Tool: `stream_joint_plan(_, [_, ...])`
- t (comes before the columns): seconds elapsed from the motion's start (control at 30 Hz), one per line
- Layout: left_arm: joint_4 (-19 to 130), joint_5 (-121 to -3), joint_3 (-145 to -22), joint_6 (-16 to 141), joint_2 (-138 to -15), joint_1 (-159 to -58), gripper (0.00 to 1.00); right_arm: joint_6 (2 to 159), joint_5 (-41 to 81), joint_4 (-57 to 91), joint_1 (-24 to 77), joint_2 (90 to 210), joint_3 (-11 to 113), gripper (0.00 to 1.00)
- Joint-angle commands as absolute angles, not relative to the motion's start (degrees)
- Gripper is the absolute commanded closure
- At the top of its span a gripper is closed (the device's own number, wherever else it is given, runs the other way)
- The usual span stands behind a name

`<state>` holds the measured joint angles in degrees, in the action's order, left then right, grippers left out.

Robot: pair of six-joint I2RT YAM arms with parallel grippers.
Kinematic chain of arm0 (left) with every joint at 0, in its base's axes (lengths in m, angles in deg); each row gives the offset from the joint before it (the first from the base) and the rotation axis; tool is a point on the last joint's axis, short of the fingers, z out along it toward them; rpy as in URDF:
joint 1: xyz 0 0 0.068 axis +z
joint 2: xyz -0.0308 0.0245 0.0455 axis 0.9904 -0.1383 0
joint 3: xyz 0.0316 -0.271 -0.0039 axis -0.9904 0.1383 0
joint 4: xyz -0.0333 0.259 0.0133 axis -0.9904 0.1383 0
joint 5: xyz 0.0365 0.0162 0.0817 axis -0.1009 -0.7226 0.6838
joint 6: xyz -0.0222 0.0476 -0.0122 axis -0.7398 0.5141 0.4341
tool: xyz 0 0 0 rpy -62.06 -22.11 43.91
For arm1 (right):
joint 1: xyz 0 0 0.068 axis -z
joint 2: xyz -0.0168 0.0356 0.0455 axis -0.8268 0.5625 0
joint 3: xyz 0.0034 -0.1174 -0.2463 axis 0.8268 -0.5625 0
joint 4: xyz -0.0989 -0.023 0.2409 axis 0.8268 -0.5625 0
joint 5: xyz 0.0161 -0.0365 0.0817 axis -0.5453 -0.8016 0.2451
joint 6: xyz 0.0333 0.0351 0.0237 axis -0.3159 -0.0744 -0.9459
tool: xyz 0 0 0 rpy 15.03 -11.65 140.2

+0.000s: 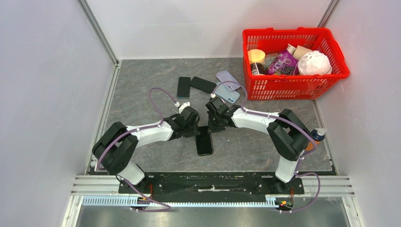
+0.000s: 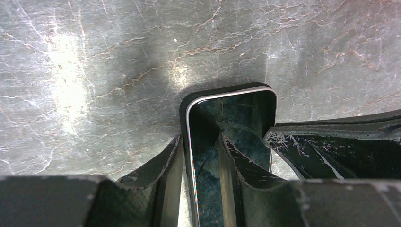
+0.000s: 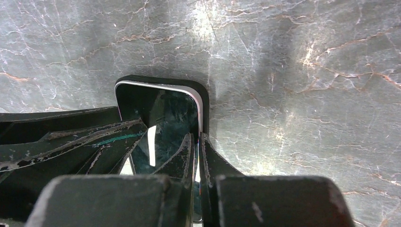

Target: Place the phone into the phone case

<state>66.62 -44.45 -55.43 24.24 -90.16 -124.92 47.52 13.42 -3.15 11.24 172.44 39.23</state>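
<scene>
Shows a dark phone [image 1: 204, 143] flat on a grey marbled table [image 1: 142, 85], directly beneath both claws and running back from them toward the arm bases. Puts the long axis near-to-far, with the far short end just ahead of the fingertips in both wrist views. Shows a black phone case [image 2: 183, 101] rimming that far end, hugging the silver edge at both corners. Gives no way of telling the seating of the near end.

Finds the left gripper [image 2: 199, 142] partly spread, straddling the phone's left long edge: one finger outside the case wall, the other resting on the glass. Finds the right gripper [image 3: 197, 137] pressed almost together, resting on top of the right long edge, with nothing between the fingers.

Places both claws equally close, one on each side of the far end, tips near each other across the screen. Suggests, as a judgement only, a coming press downward and a slide back along the long axis toward the bases, to seat the rest of the length.
</scene>
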Motion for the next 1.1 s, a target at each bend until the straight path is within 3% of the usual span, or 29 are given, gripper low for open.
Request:
stream_joint_plan(0.0, [69.13,-38.32,-55.27,27.15,-94.95,-125.02,0.64,45.51,9.45,-3.03,7.60,179.26,36.97,0.95])
stream_joint_plan(0.37, [69.76,-35.52,-55.27,25.35,-100.30,-127.35,0.68,42.97,8.00,-2.84,5.16,184.57,35.98,0.98])
stream_joint_plan(0.67, [69.02,-35.56,-54.26,24.95,-101.47,-127.49,0.69,46.61,8.08,-5.36,10.16,174.07,39.03,0.68])
stream_joint_plan(1.07, [70.61,-34.59,-54.04,25.66,-102.70,-127.49,0.70,47.21,5.57,-7.22,10.42,173.20,40.18,0.62])
